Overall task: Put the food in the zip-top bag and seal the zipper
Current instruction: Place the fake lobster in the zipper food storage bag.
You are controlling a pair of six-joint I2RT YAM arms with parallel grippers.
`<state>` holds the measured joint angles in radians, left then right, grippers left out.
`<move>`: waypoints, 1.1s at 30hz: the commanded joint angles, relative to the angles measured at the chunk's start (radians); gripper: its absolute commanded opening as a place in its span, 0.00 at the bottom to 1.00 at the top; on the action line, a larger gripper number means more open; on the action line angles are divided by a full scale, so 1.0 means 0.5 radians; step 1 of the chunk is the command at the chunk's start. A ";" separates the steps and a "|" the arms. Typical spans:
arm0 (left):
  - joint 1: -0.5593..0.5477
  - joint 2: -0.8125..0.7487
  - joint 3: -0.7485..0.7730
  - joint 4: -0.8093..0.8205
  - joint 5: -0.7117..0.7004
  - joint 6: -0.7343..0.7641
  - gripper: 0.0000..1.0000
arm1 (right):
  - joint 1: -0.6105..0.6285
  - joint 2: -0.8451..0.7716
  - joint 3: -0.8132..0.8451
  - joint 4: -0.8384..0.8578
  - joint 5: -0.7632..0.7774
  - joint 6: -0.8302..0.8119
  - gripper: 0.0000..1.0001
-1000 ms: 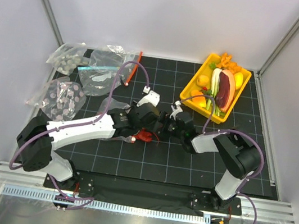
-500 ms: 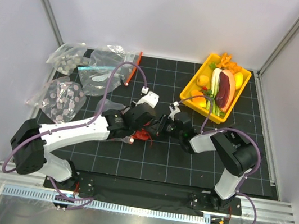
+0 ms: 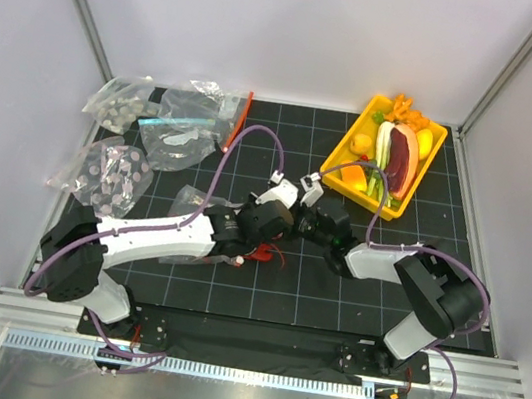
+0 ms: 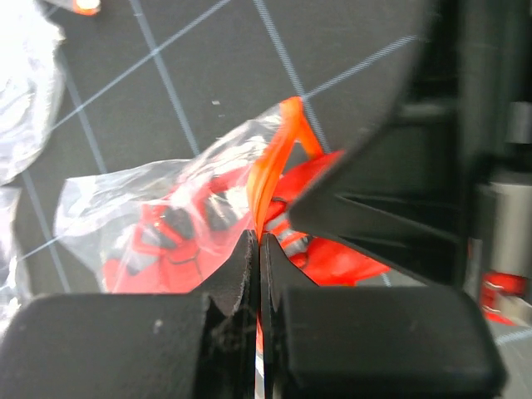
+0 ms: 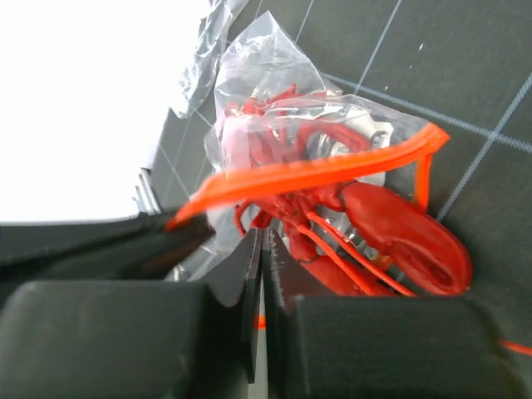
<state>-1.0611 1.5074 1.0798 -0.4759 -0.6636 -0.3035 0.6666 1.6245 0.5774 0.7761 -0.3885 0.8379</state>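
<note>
**Top view.** The two arms meet near the middle of the black gridded mat (image 3: 261, 295). The left gripper (image 3: 274, 225) and the right gripper (image 3: 299, 221) stand tip to tip, just beside each other. The zip-top bag (image 3: 189, 204) trails from them toward the left, lying crumpled on the mat. Red parts of the lobster (image 3: 260, 252) show just under the left wrist. The remaining food sits in the yellow tray (image 3: 429, 167) at the far right, well apart from the bag. Other bags lie at the far left: two with grey discs (image 3: 108, 175) and one with a blue strip (image 3: 181, 130).

**Left wrist view.** The jaws are pressed fully together, with the zipper pinched between the pads. The orange strip rises from the fingertips as a narrow loop. The lobster lies inside the clear plastic beyond and to the left of the tips. A dark finger of the other gripper crosses in from the right, just beside the loop.

**Right wrist view.** These jaws are also fully closed. A thin orange sliver shows in the seam between the pads, apparently a lip of the zipper. The rest of the strip arches across the view just beyond the fingertips, from lower left to upper right. The lobster's body sits within the bag behind that strip. One large claw projects past the strip at the lower right, outside the mouth.
</note>
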 commanded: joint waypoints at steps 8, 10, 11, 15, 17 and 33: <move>0.094 -0.213 0.025 0.031 -0.164 -0.133 0.00 | 0.011 -0.086 0.014 -0.187 0.151 -0.126 0.70; 0.094 -0.321 -0.064 0.114 -0.069 -0.096 0.00 | 0.007 -0.098 0.017 -0.214 0.185 -0.172 0.75; 0.094 -0.409 -0.107 0.132 -0.032 -0.077 0.00 | 0.007 -0.110 0.020 -0.251 0.194 -0.200 0.79; 0.094 -0.529 -0.150 0.154 0.045 -0.034 0.00 | 0.004 -0.126 0.060 -0.402 0.274 -0.304 0.90; 0.094 -0.560 -0.159 0.157 0.069 -0.034 0.00 | -0.017 -0.117 0.066 -0.408 0.283 -0.314 0.92; 0.094 -0.554 -0.159 0.123 -0.069 -0.050 0.00 | -0.023 0.221 0.060 0.169 -0.235 0.159 0.57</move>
<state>-1.0142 1.2251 0.9775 -0.4492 -0.6529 -0.3325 0.6422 1.7329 0.5797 0.7605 -0.4538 0.8608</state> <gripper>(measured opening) 0.014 0.586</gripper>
